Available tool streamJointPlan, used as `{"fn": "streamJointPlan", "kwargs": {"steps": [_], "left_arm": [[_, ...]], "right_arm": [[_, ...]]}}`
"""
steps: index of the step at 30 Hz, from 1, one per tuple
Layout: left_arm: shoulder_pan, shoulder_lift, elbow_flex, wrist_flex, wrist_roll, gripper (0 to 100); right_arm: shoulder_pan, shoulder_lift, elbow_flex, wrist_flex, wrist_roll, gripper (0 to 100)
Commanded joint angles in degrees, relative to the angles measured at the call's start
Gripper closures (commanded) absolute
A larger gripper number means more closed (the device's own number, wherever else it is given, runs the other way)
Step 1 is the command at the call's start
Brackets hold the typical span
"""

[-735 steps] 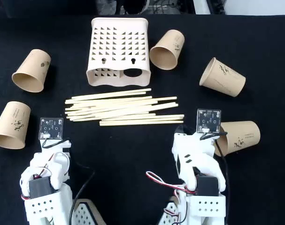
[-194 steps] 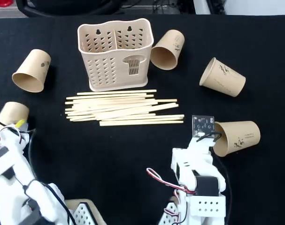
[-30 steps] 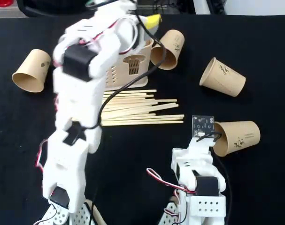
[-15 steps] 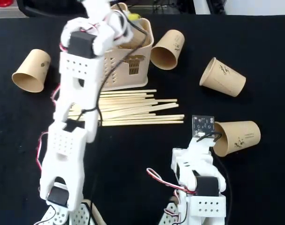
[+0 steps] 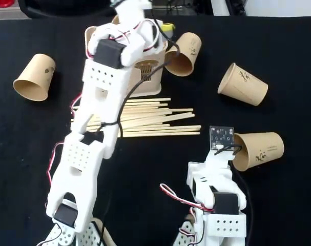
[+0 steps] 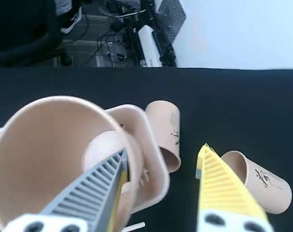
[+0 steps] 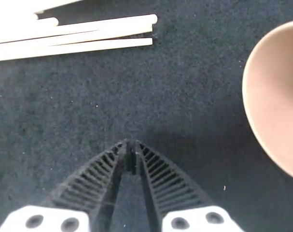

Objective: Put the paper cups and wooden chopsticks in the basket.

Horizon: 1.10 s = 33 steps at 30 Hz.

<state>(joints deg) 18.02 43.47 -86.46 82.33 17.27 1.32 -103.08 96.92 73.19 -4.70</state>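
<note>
Black tabletop (image 7: 64, 96) surrounds the right pincer (image 7: 132, 145), closed tight between the ends of the chopsticks (image 7: 74, 34) and the rim of a lying cup (image 7: 276, 111). At twelve o'clock the left pincer (image 6: 163, 151) stands apart — grey finger inside a paper cup (image 6: 45, 145) seated in the basket (image 6: 153, 150).

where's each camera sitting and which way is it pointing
High view: above the table, facing down on basket, chopsticks, both arms.
Left wrist view: over the basket, looking past the open left gripper into a paper cup.
Right wrist view: low, facing the table past the shut right gripper.
Shared: chopsticks, high and right wrist views.
</note>
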Motion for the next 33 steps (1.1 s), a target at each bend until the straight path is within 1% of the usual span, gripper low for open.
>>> {"fn": "streamJointPlan", "kwargs": {"steps": [1, 5, 8, 10, 11, 17, 20, 21, 23, 24, 25, 30, 31, 33], "left_arm": [[1.71, 1.41, -1.89, -1.93, -1.49, 77], [2.77, 5.71, -1.80, -2.02, -1.85, 77], [2.33, 5.71, -6.02, -0.88, -4.92, 77], [1.71, 5.71, -9.27, 1.14, -5.54, 77], [1.63, 5.19, -9.01, 1.49, -5.54, 77], [0.75, -4.57, -8.66, 5.54, -5.54, 77], [0.57, -10.73, -8.66, 10.02, -5.71, 77], [-0.57, -13.27, -8.66, 11.87, -6.68, 77], [-4.35, -17.23, -8.57, 15.21, -9.32, 77], [-7.43, -18.99, -8.40, 16.88, -9.93, 77], [-11.47, -20.22, -8.22, 18.46, -10.20, 77], [-36.70, -20.84, -3.74, 18.64, -8.79, 77], [-40.84, -20.84, -1.63, 18.64, -9.05, 77], [-46.99, -21.10, 4.18, 18.64, -9.23, 75]], "right_arm": [[0.35, -2.86, -0.31, 0.26, 0.09, 97.6], [0.35, -2.86, -0.31, 0.26, 0.09, 97.6], [0.35, -2.86, -0.31, 0.26, 0.09, 97.6], [0.35, -2.86, -0.31, 0.26, 0.09, 97.6], [0.35, -2.86, -0.31, 0.26, 0.09, 97.6], [0.35, -2.86, -0.31, 0.26, 0.09, 97.6], [0.35, -2.86, -0.31, 0.26, 0.09, 97.5], [0.35, -2.86, -0.31, 0.26, 0.09, 97.5], [0.35, -2.86, -0.31, 0.26, 0.09, 97.5], [0.35, -2.86, -0.31, 0.26, 0.09, 97.6], [0.35, -2.86, -0.31, 0.26, 0.09, 97.6], [0.35, -2.86, -0.31, 0.26, 0.09, 97.6], [0.35, -2.86, -0.31, 0.26, 0.09, 97.6], [0.35, -2.86, -0.31, 0.26, 0.09, 97.6]]}}
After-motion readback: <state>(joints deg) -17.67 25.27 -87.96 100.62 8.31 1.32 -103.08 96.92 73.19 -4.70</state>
